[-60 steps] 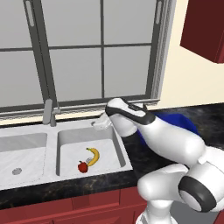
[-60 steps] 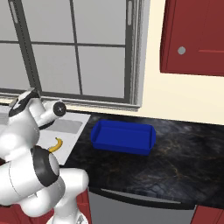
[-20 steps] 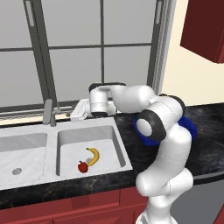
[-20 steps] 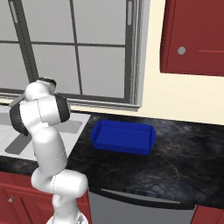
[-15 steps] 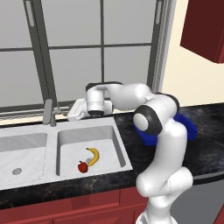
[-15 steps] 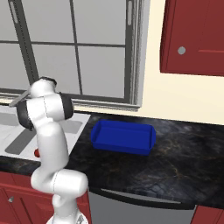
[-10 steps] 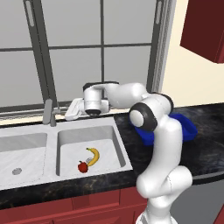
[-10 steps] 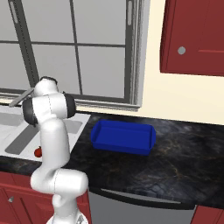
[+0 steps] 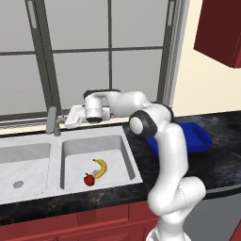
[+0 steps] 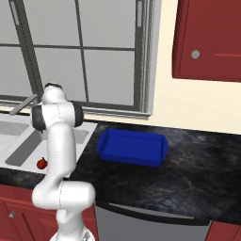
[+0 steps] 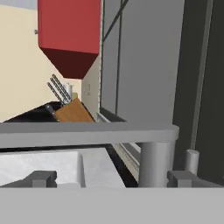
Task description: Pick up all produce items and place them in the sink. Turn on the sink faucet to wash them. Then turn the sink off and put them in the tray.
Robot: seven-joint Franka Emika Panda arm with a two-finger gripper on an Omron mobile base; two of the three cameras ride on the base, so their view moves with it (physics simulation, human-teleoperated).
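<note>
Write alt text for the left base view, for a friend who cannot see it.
A white robot arm reaches left, its open end effector beside the grey upright metal sink faucet at the window. Below, a curved yellow banana and a small round red fruit lie in the right basin of the light-grey double sink; a bright-blue rectangular tray sits behind the arm.

Knife block (image 11: 72,111) under a red cabinet (image 11: 70,33), beside the window (image 9: 110,49)
</note>
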